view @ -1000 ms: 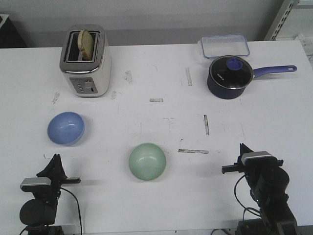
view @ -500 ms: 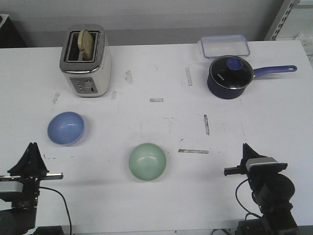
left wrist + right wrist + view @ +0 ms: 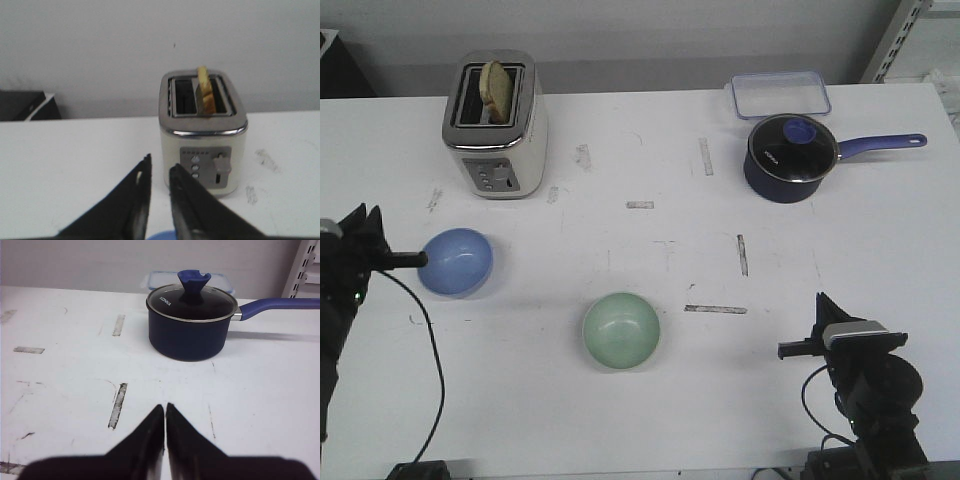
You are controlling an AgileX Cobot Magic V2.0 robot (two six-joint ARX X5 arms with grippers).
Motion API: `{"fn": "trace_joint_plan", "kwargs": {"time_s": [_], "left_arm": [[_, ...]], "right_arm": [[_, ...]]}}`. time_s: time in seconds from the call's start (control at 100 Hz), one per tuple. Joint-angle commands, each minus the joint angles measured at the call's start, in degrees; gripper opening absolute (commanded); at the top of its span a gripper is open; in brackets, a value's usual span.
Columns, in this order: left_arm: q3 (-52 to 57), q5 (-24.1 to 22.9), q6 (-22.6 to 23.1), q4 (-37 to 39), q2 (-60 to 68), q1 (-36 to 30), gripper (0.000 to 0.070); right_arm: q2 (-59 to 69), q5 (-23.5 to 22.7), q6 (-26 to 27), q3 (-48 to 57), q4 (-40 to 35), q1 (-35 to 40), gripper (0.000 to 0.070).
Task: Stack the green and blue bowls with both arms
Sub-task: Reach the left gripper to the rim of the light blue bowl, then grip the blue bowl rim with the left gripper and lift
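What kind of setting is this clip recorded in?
Probably a lab bench staged as a kitchen: a scuffed white table holding a toaster, a navy saucepan and two bowls, with metal shelving at the back.

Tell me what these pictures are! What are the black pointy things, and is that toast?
They show a robot with two black arms at a white table. The big picture looks forward over the table. The other two come from small cameras on each arm's wrist, so you see each end effector's pointy fingers up close.

The left end effector is beside the blue bowl, its fingers slightly apart. The right end effector is near the table's front edge, fingers pressed together. Neither holds anything.

Yes, that looks like toast sticking out of a toaster. There is also a green bowl, a dark blue saucepan with a lid, and a clear plastic box behind it.
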Motion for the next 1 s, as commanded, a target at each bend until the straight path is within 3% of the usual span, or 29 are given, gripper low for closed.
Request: {"fn": "trace_joint_plan", "kwargs": {"time_s": [0.0, 0.05, 0.15, 0.2, 0.29, 0.32, 0.86, 0.91, 0.99], "left_arm": [[0.5, -0.22, 0.76, -1.68, 4.35, 1.05, 0.0292], [0.5, -0.22, 0.76, -2.97, 6.99, 1.81, 0.0338], [0.5, -0.22, 0.76, -5.9, 12.48, 3.67, 0.036], [0.5, -0.22, 0.76, -7.21, 15.41, 4.76, 0.0443], [0.5, -0.22, 0.76, -9.22, 20.57, 6.62, 0.0662], [0.5, -0.22, 0.76, -9.77, 22.16, 7.21, 0.07], [0.5, -0.15, -0.11, -11.17, 43.5, 11.72, 0.0683], [0.5, -0.13, -0.11, -11.45, 44.33, 11.72, 0.0664], [0.5, -0.13, -0.15, -11.63, 45.16, 11.72, 0.0553]], "right_arm": [[0.35, 0.02, 0.33, -0.07, 0.52, 0.11, 0.0], [0.35, 0.02, 0.33, -0.07, 0.52, 0.11, 0.0], [0.35, 0.02, 0.33, -0.07, 0.52, 0.11, 0.0], [0.35, 0.02, 0.33, -0.07, 0.52, 0.11, 0.0], [0.35, 0.02, 0.33, -0.07, 0.52, 0.11, 0.0], [0.35, 0.02, 0.33, -0.07, 0.52, 0.11, 0.0], [0.35, 0.04, 0.11, -0.07, 0.52, 0.09, 0.0], [0.35, 0.04, 0.11, -0.07, 0.52, 0.09, 0.0], [0.35, 0.04, 0.11, -0.07, 0.52, 0.09, 0.0]]}}
